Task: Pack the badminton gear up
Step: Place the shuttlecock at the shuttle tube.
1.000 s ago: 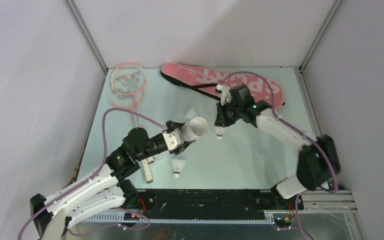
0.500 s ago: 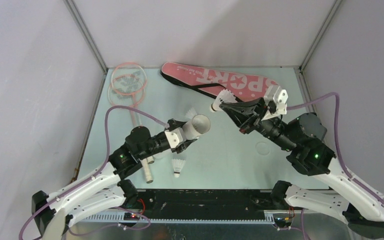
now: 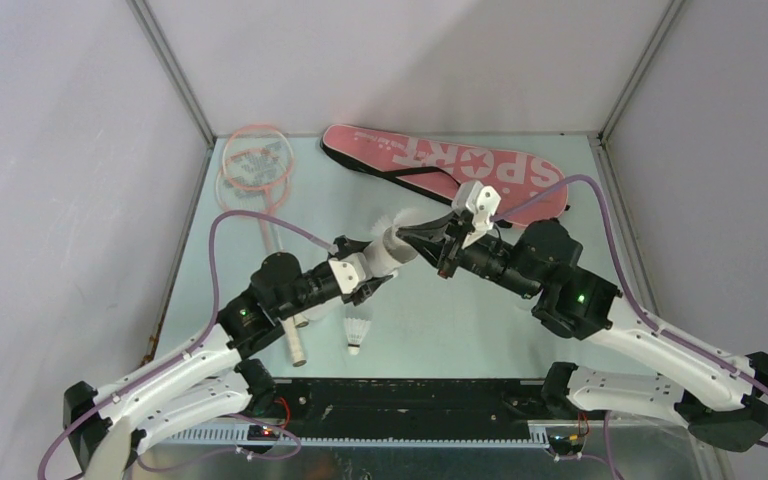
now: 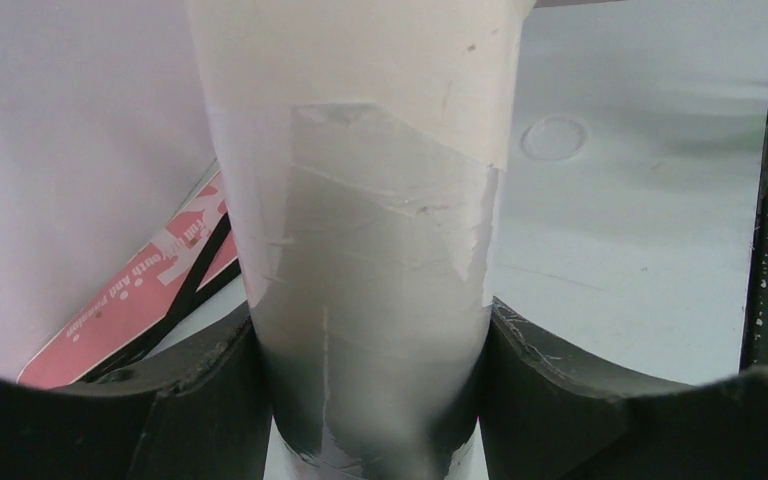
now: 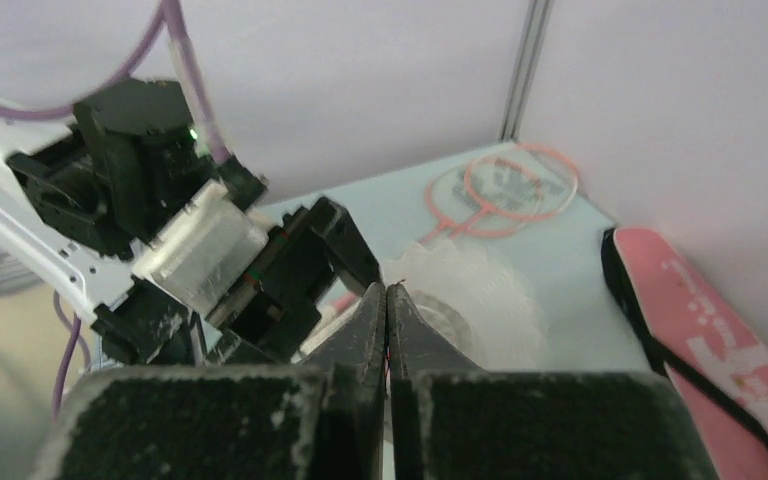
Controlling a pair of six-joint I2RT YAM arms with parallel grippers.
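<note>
My left gripper [image 3: 365, 275] is shut on the long white tube [image 3: 380, 260], which lies nearly level and points right. In the left wrist view the tube [image 4: 360, 200] fills the gap between the black fingers [image 4: 210, 390]. From the right, my right gripper [image 3: 407, 237] reaches the tube's mouth, jaws shut on the feather edge of a white shuttlecock [image 3: 388, 220]. Its skirt [image 5: 490, 295] shows just past the tips of the right gripper [image 5: 387, 290]. Another shuttlecock [image 3: 358, 331] lies on the table below the tube. Two pink rackets [image 3: 255, 165] lie at far left. The pink "SPORT" bag [image 3: 440, 160] lies at the back.
The racket handles [image 3: 295, 345] run down beside the left arm. Grey walls close in the table on three sides. The bag's black strap [image 3: 400, 175] trails toward the middle. A round mark [image 4: 553, 137] shows on the table surface.
The right arm has swung left and higher, carrying the shuttlecock from near the bag to the tube's mouth. The left arm with the tube has barely moved.
</note>
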